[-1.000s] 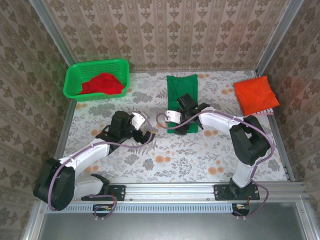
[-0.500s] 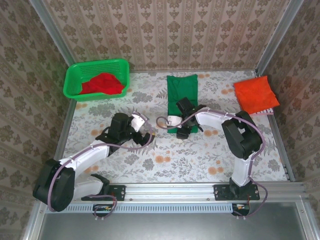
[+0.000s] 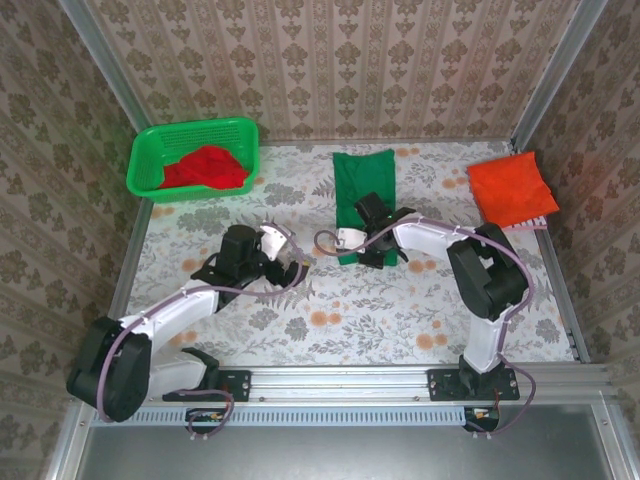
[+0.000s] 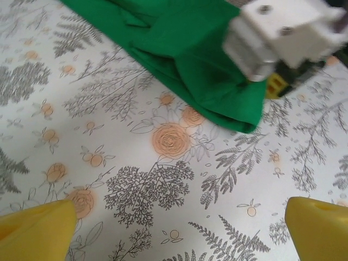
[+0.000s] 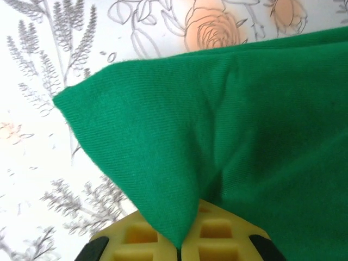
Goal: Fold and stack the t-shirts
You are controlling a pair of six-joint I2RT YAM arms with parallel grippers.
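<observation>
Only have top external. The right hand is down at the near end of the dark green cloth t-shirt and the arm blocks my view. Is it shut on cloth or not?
Observer: Yes. In the right wrist view the right hand is shut, with a fold of the dark green cloth t-shirt pinched between its yellow pads.
Operator: Left hand got anything?
Observer: No. In the left wrist view the left hand is open. Its yellow fingers are wide apart over the bare floral-print table surface. The shirt's near corner lies ahead of them, not touching.
</observation>
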